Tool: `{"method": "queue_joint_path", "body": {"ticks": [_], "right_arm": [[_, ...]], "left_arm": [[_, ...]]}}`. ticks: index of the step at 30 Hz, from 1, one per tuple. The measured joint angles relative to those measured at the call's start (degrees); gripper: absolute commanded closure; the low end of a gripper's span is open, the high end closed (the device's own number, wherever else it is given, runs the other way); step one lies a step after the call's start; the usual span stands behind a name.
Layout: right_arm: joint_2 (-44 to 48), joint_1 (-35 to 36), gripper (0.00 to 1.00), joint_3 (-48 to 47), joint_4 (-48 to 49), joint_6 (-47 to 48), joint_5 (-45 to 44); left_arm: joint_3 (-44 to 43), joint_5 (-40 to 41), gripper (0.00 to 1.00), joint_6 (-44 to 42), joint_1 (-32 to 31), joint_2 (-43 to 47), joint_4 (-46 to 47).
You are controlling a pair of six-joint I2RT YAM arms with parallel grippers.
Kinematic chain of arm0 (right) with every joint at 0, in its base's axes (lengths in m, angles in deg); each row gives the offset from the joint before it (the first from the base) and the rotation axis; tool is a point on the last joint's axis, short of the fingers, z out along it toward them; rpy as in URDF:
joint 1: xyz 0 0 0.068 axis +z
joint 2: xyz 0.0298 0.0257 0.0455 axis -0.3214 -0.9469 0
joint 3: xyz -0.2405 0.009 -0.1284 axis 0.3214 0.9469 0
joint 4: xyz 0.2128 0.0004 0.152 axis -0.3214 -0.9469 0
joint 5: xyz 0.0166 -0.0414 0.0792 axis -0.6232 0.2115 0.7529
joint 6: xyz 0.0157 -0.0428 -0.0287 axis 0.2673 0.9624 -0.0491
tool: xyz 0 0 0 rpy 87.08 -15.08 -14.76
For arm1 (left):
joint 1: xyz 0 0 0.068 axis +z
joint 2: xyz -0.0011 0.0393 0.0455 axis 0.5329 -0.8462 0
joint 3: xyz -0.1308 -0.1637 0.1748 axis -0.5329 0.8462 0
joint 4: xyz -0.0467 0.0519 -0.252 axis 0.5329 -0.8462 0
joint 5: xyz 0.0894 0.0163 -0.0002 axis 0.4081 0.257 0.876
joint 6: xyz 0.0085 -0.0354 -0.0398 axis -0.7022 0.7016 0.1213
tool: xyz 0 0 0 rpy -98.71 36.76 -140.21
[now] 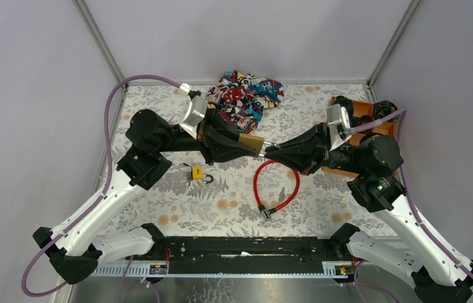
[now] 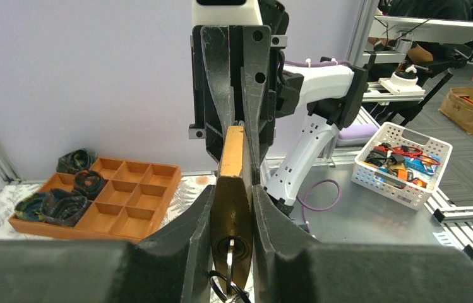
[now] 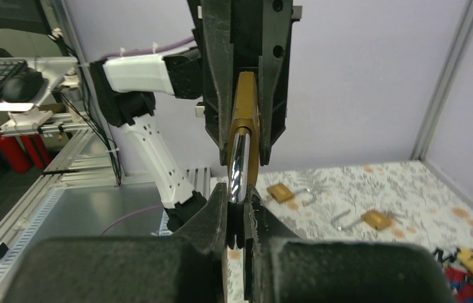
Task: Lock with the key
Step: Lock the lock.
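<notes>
A large brass padlock (image 1: 254,144) hangs in the air between my two grippers. My left gripper (image 1: 246,145) is shut on its brass body (image 2: 232,208). A key (image 2: 229,255) sits in the keyhole on the body's end facing the left wrist camera, with a black ring below it. My right gripper (image 1: 276,150) is shut on the padlock's chrome shackle (image 3: 239,165). In the right wrist view the brass body (image 3: 245,120) stands above my right gripper (image 3: 239,197), held by the left fingers (image 3: 218,76).
A red cable loop (image 1: 294,186) lies under the right arm. A small yellow padlock (image 1: 197,172) lies at the left; two small padlocks (image 3: 281,192) (image 3: 376,219) show in the right wrist view. A patterned cloth (image 1: 243,95) lies at the back, an orange compartment tray (image 1: 365,108) at the right.
</notes>
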Motion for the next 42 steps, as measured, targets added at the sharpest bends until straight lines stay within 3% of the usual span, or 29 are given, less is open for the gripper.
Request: {"method": "queue_joint_path", "body": {"ticks": [3,4,5,11,17,21,25,32,34,39,40,42], "right_arm": [[1.07,0.9,0.32,-0.26,-6.99,2.86,-3.26],[1.07,1.55,0.19,-1.05,-10.4,4.39,-4.87],[0.66,2.47,0.13,-2.25,-14.38,5.4,-5.31],[-1.49,3.98,0.12,-5.66,-28.87,13.11,-8.59],[-3.76,4.35,0.1,-12.09,-40.85,19.45,-9.33],[-2.49,4.44,0.14,-15.23,-47.93,22.71,-11.56],[-1.38,4.46,0.32,-15.3,-50.73,23.63,-13.81],[-2.62,4.46,0.32,-15.04,-50.97,23.37,-16.17],[-3.45,4.46,0.42,-14.93,-50.97,23.39,-17.0],[-5.68,4.46,0.94,-13.99,-50.97,22.99,-17.57],[-5.97,4.46,1.0,-13.92,-50.77,22.91,-17.86],[-6.08,4.46,1.0,-13.9,-50.6,22.32,-17.7]], "left_arm": [[4.11,1.25,1.0,1.36,0.02,1.49,1.75],[5.4,2.4,1.0,1.6,-0.09,1.7,2.29],[6.69,3.28,1.0,1.95,-0.2,1.51,2.64],[13.18,6.03,1.0,3.56,-0.07,-0.63,0.57],[13.79,6.14,1.0,3.78,0.31,0.28,-0.92],[13.79,6.05,1.0,3.89,0.98,1.38,-0.72],[13.97,5.46,1.0,4.79,1.01,1.49,-0.55],[14.34,4.9,1.0,5.29,1.27,1.51,-0.02],[14.45,4.9,1.0,5.44,1.38,1.6,0.61],[14.69,4.39,1.0,5.95,1.44,2.03,2.01],[14.75,4.07,1.0,6.01,1.44,2.19,2.05],[15.15,3.21,1.0,5.92,1.55,2.54,2.47]]}}
